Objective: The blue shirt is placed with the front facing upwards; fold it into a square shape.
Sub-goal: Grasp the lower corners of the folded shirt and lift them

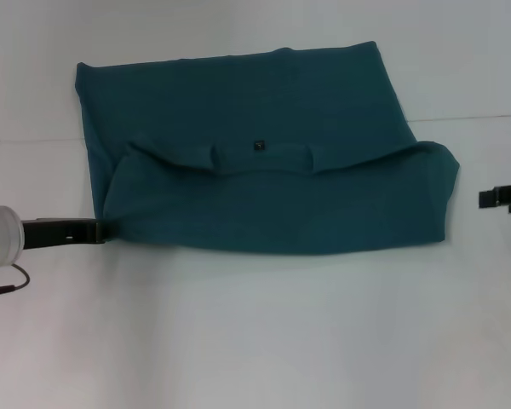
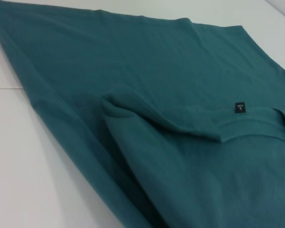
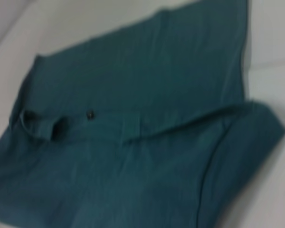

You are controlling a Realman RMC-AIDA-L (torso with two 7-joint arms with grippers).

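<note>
The blue shirt (image 1: 264, 111) lies spread on the white table, its near part folded up over itself into a wide band (image 1: 272, 204). Only plain teal cloth shows. The round collar with its small dark label (image 1: 258, 146) sits at the fold's upper edge, also seen in the left wrist view as the label (image 2: 240, 107) and in the right wrist view as the label (image 3: 90, 114). My left gripper (image 1: 95, 231) is low at the shirt's near left corner, its tip touching the cloth edge. My right gripper (image 1: 502, 198) hangs off the shirt's right side, apart from it.
The white table (image 1: 255, 341) stretches in front of the shirt. A thin seam (image 1: 477, 118) crosses the tabletop behind the shirt's middle. A cable (image 1: 4, 288) hangs by my left arm at the left edge.
</note>
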